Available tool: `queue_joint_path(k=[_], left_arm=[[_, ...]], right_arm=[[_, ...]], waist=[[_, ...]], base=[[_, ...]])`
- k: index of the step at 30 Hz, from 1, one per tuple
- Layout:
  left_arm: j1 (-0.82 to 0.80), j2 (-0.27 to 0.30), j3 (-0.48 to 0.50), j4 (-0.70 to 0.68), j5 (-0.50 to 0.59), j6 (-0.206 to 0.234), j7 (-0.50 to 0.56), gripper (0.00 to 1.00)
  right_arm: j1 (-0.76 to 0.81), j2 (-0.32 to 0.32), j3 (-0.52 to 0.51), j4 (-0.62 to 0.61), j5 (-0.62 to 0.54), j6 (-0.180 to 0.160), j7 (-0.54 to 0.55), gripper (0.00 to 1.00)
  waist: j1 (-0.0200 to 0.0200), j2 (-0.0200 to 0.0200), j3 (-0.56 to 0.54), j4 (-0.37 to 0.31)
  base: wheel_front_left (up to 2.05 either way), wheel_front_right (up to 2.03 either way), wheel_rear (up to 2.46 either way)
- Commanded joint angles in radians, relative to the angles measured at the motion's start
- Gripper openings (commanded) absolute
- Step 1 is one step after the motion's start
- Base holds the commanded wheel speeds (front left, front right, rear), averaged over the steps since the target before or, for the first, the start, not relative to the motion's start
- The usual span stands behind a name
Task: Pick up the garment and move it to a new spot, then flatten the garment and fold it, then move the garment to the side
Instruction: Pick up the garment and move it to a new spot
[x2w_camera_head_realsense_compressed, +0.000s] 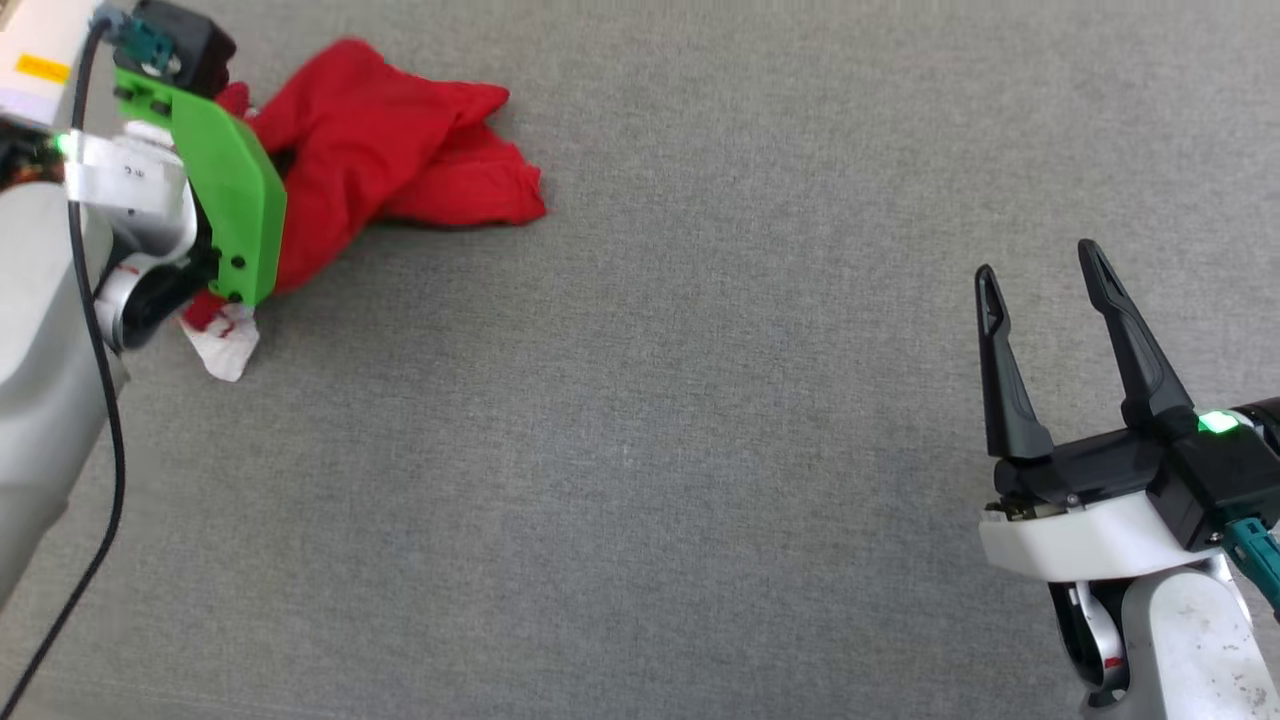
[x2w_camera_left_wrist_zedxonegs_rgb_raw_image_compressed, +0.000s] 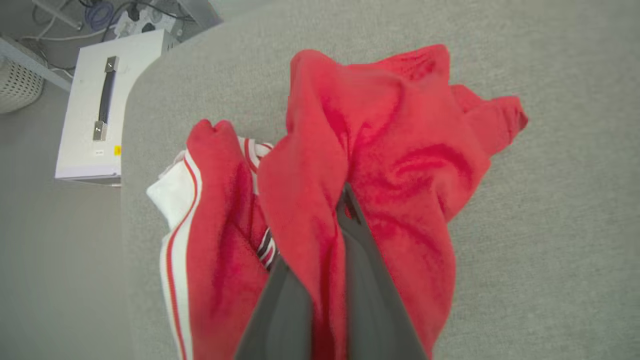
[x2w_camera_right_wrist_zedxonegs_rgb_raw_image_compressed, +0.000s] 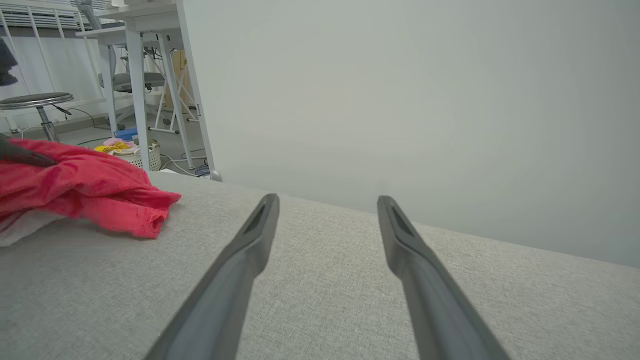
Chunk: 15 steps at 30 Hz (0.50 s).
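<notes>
1. No word, brand or number can be read anywhere.
2. A yellow label (x2w_camera_head_realsense_compressed: 42, 68) sits on the white box beyond the left pincer (x2w_camera_left_wrist_zedxonegs_rgb_raw_image_compressed: 330, 220); its print is too small to make out.
3. The silver wrist ring (x2w_camera_head_realsense_compressed: 130, 172) behind that pincer carries small dark marks that are illegible.
4. A white box (x2w_camera_left_wrist_zedxonegs_rgb_raw_image_compressed: 95, 105) up and to the left of the left pincer bears a yellow sticker (x2w_camera_left_wrist_zedxonegs_rgb_raw_image_compressed: 117, 150); it is unreadable.
5. A green lamp (x2w_camera_head_realsense_compressed: 1217, 422) glows at the base of the right pincer (x2w_camera_head_realsense_compressed: 1038, 258).
6. The garment (x2w_camera_left_wrist_zedxonegs_rgb_raw_image_compressed: 400, 150), pinched in the left pincer, shows only plain red cloth and striped trim.
</notes>
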Motion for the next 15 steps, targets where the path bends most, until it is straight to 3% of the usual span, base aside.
queue_joint_path(k=[1, 8, 15], left_arm=[[-0.038, 0.013, -0.013, -0.030, 0.014, -0.003, -0.021, 0.00], [-0.131, 0.006, -0.081, -0.180, 0.047, -0.003, -0.065, 0.00], [-0.227, -0.078, -0.153, -0.280, 0.048, -0.003, -0.057, 0.00]], right_arm=[[0.015, -0.002, 0.000, 0.004, 0.013, -0.001, -0.005, 1.00], [0.039, -0.002, -0.005, 0.005, 0.034, -0.001, -0.005, 1.00], [0.039, -0.002, -0.006, 0.003, 0.058, -0.001, -0.005, 1.00]], waist=[[0.0000, 0.0000, -0.047, 0.002], [0.0000, 0.0000, -0.092, -0.030], [0.0000, 0.0000, -0.092, -0.104]], base=[[0.00, 0.00, 0.00], [0.00, 0.00, 0.00], [0.00, 0.00, 0.00]])
